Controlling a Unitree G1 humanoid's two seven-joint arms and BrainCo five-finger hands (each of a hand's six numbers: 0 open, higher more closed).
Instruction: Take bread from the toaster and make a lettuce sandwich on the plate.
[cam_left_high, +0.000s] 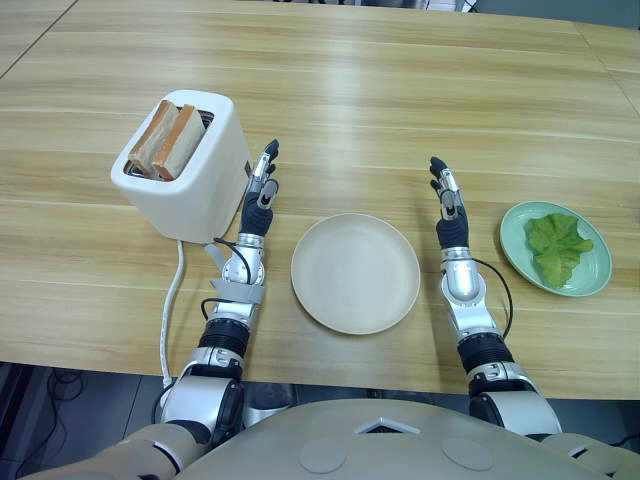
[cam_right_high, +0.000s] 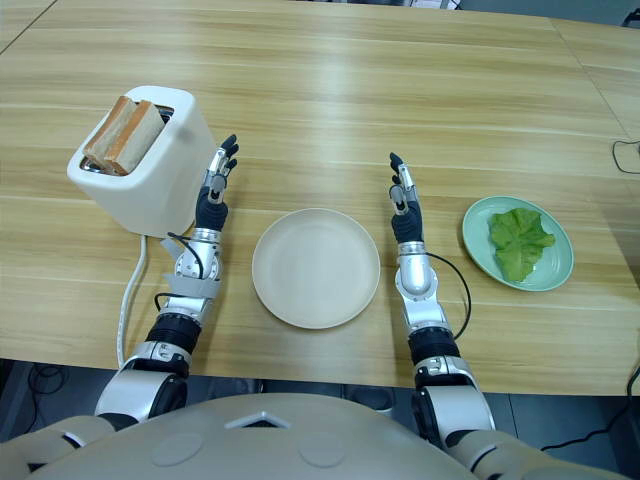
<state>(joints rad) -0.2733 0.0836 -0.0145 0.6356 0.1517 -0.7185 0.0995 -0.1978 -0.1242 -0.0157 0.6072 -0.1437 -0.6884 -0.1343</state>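
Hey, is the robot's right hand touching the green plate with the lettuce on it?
Apart. The left eye view shows a strip of bare table between the right hand and the near rim of the green plate.

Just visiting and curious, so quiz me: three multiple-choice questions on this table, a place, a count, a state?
1. The green lettuce leaf lies on: A) the wooden table; B) the small green plate; C) the round beige plate.
2. Toasted bread slices in the white toaster: A) one; B) two; C) four.
3. The left hand is: A) open, empty; B) shut on bread; C) shut on lettuce.
B: leaf rests there. B: two stand in the slots. A: outstretched, nothing held.
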